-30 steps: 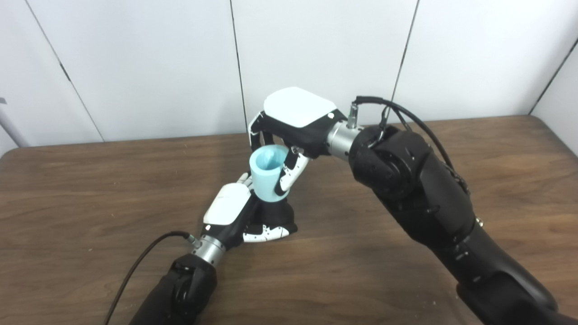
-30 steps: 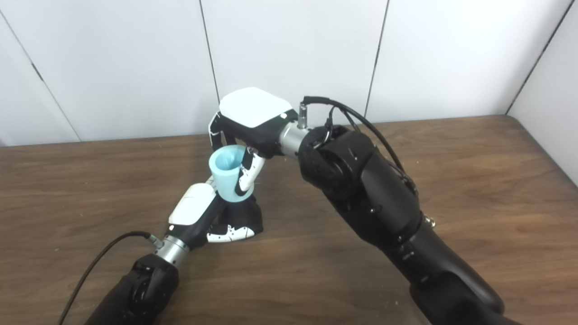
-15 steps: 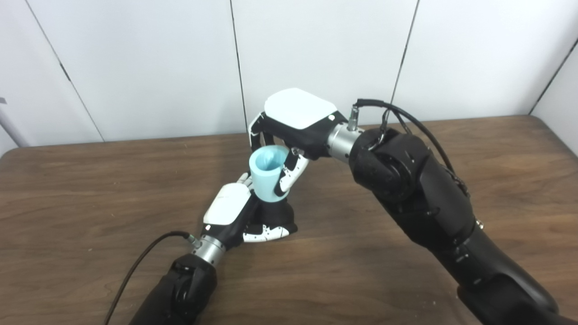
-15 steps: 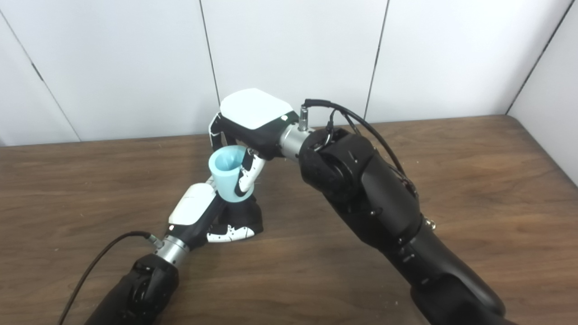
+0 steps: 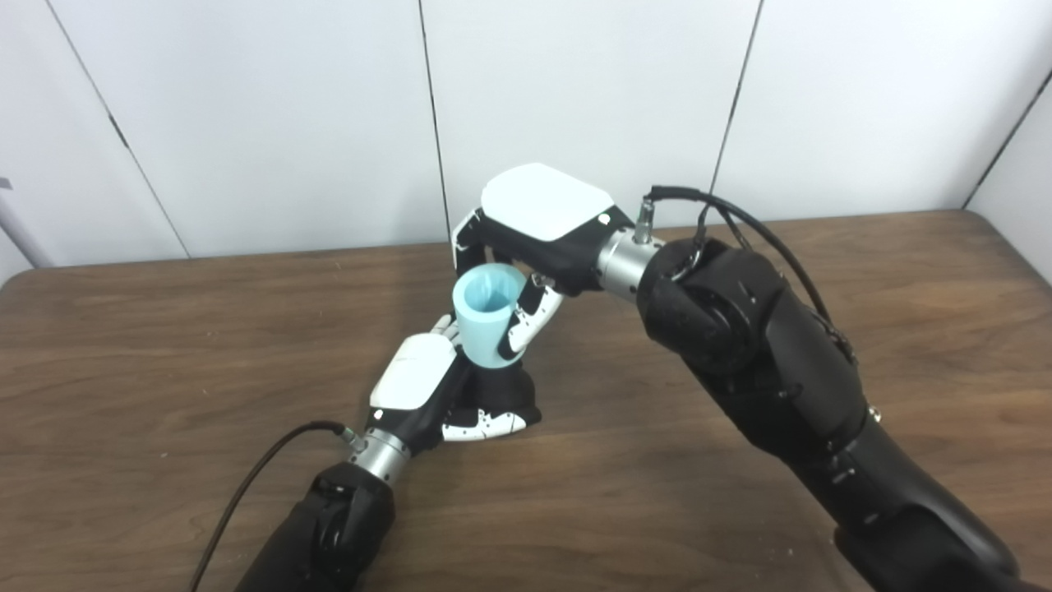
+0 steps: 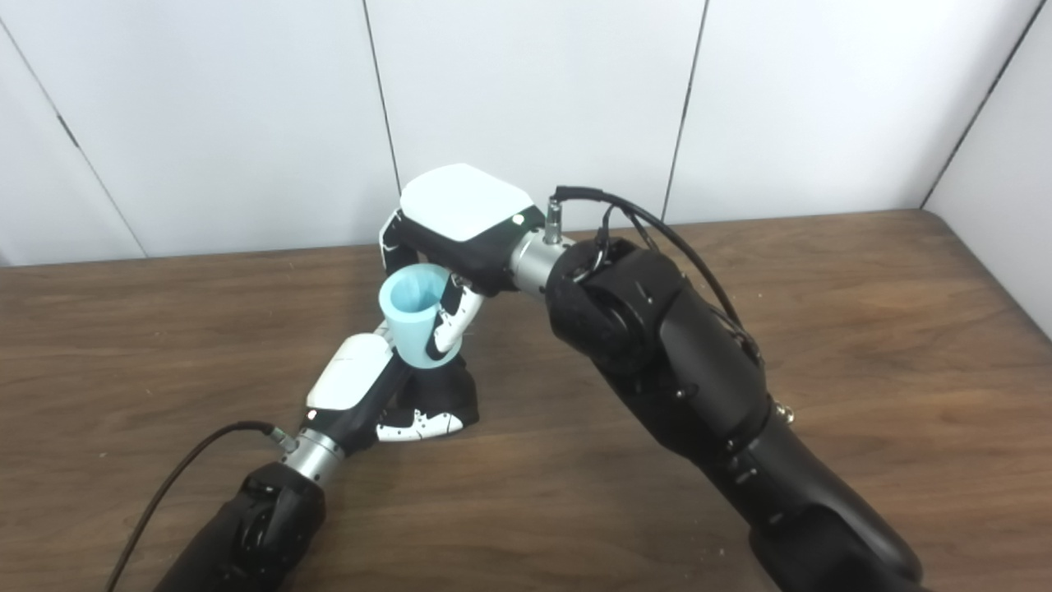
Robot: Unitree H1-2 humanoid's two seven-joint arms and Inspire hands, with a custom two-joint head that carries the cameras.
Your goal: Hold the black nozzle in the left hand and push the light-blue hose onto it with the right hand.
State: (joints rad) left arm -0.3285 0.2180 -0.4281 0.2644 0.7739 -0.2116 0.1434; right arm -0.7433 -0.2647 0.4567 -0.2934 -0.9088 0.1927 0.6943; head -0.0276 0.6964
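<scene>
A short light-blue hose piece [image 5: 486, 321] stands upright, open end up, its lower end seated on a black nozzle [image 5: 508, 393] that rests on the wooden table [image 5: 164, 345]. My left hand [image 5: 427, 390] is shut on the black nozzle from the left, thumb across its front. My right hand [image 5: 526, 247] comes from above and right and is shut on the hose, fingers behind it and thumb at its right side. The same shows in the right eye view, with the hose [image 6: 412, 316] and the nozzle [image 6: 448, 395]. Most of the nozzle is hidden by the left hand.
A black cable [image 5: 246, 485] trails from my left wrist toward the front edge. My right forearm [image 5: 772, 362] crosses the table's right half. A white panelled wall [image 5: 246, 115] stands behind the table.
My right hand and forearm have shifted slightly, and the hose sits as before on the nozzle. My left hand has not moved.
</scene>
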